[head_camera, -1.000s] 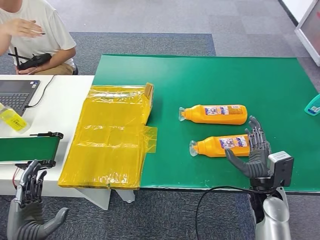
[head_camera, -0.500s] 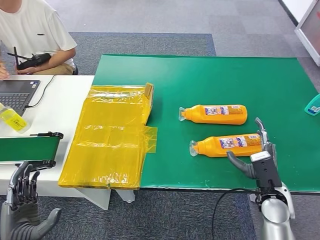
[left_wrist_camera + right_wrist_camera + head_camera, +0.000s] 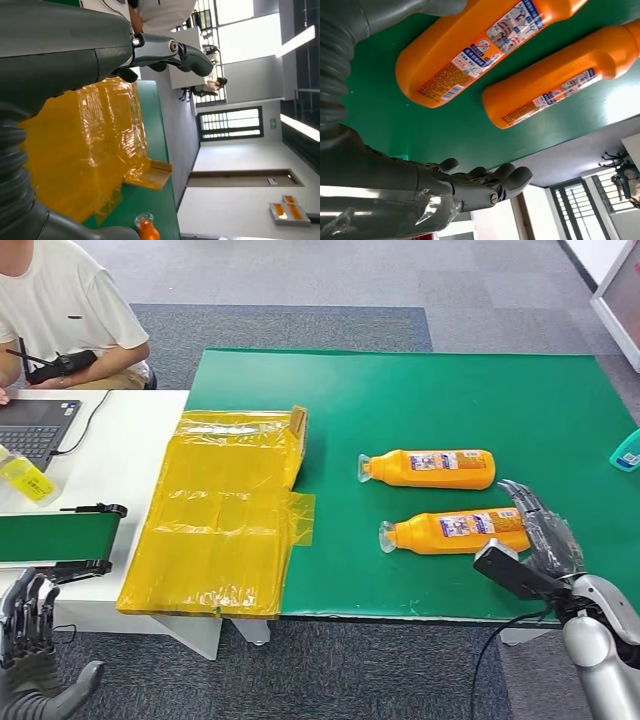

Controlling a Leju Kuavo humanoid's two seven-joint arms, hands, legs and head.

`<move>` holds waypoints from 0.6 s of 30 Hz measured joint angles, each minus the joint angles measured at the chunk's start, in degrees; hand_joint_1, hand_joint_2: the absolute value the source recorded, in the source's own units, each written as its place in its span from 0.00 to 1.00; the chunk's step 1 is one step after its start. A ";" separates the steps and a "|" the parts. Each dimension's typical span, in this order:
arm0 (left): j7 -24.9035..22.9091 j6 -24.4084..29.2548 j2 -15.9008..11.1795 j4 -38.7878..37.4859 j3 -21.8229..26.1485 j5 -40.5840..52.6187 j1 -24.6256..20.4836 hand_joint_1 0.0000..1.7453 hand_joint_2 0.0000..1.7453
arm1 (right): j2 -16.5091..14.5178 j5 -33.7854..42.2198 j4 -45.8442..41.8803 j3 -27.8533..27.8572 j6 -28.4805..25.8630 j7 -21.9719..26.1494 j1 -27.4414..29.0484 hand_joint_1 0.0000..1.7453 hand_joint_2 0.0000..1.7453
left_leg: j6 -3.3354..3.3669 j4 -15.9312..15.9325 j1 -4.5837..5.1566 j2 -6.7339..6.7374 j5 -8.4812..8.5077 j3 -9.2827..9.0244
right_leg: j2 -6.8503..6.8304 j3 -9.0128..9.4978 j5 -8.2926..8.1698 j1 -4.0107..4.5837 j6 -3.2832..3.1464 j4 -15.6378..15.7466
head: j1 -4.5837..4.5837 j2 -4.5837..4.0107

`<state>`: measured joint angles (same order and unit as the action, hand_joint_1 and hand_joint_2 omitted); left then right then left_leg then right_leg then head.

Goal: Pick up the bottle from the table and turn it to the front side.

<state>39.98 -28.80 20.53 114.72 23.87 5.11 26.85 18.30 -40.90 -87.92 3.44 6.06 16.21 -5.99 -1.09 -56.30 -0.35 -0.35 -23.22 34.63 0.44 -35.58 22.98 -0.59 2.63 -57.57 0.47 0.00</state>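
Note:
Two orange bottles lie on their sides on the green table point(image 3: 377, 390), clear caps pointing left. The near bottle point(image 3: 453, 530) shows its label facing up, as does the far bottle point(image 3: 430, 468). My right hand point(image 3: 537, 540) sits at the near bottle's base end with fingers spread, its wrist camera jutting out in front of the bottle; it holds nothing. The right wrist view has the near bottle point(image 3: 471, 55) and far bottle point(image 3: 561, 82) beyond my fingers point(image 3: 490, 185). My left hand point(image 3: 30, 645) hangs open below the white table's edge.
A flat box wrapped in yellow film point(image 3: 219, 510) straddles the green table and the white table point(image 3: 128, 450). A laptop point(image 3: 34, 425), a small green conveyor point(image 3: 53, 537) and a seated person point(image 3: 60, 310) are at the left. A teal object point(image 3: 626, 452) lies at the right edge.
My right hand has slid right and turned, its fingers now past the near bottle's base. My left hand has moved slightly left. The person's raised arm has dropped out of sight.

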 joint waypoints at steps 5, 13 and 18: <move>0.13 0.52 -0.04 0.01 1.93 0.02 0.85 0.00 1.00 | 3.08 -1.07 0.46 -3.51 -0.86 -1.20 -0.17 0.00 1.00 | -0.01 0.00 -0.01 0.00 -0.01 0.01 | 0.00 -0.03 0.03 0.01 0.00 0.00 | -0.01 0.00; 0.14 3.12 -0.06 0.46 4.11 0.74 1.92 0.00 1.00 | 6.45 -4.15 0.65 -6.75 -0.11 -5.29 -0.28 0.00 1.00 | 0.01 0.00 0.00 0.00 -0.02 0.03 | 0.00 0.00 0.03 0.00 0.01 0.00 | 0.00 0.00; 0.21 3.93 -0.08 1.87 5.01 0.55 2.76 0.00 1.00 | 11.88 -3.68 1.74 -11.38 9.67 -8.08 -5.83 0.00 1.00 | 0.01 0.00 0.04 0.00 0.00 0.05 | 0.02 0.00 -0.04 -0.05 0.02 0.00 | 0.01 0.00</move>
<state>40.19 -24.87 20.46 116.59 28.88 5.67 29.60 30.18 -44.58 -86.18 -7.94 15.73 8.14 -11.82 -1.08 -56.30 -0.31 -0.35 -23.22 34.68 0.46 -35.59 22.95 -0.64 2.65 -57.58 0.48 0.00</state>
